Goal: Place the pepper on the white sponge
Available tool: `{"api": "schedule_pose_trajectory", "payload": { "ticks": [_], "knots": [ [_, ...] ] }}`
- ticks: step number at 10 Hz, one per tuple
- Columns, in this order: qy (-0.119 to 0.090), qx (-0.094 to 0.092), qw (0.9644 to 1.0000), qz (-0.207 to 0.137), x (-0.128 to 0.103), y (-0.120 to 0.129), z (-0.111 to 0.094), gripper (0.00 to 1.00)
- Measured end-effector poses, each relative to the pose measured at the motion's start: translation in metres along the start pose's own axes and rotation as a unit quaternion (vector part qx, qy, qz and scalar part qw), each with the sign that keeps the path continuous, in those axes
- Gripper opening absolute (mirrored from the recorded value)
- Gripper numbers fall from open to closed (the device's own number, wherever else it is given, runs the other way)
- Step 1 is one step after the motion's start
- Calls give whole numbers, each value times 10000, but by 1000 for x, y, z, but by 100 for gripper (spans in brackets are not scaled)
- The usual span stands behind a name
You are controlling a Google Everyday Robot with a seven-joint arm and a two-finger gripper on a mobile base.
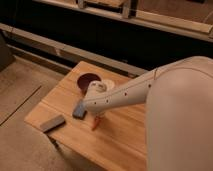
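My gripper's finger is a slim orange-red piece above the wooden table, sticking out just below the end of my arm. The white arm hides the rest of my gripper. The white sponge, a small bluish-grey block, lies on the table just left of the gripper.
A longer, flatter grey block lies near the table's left front edge. A dark red round dish and a white round object sit at the back of the table. My large white arm covers the right side.
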Motion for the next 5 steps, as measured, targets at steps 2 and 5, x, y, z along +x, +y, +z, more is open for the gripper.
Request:
{"api": "schedule_pose_trajectory", "payload": {
  "ticks": [2, 5],
  "knots": [
    [-104, 57, 9999, -69, -12, 0, -17, 0],
    [-265, 104, 9995, -165, -28, 1, -37, 0]
  ]
}}
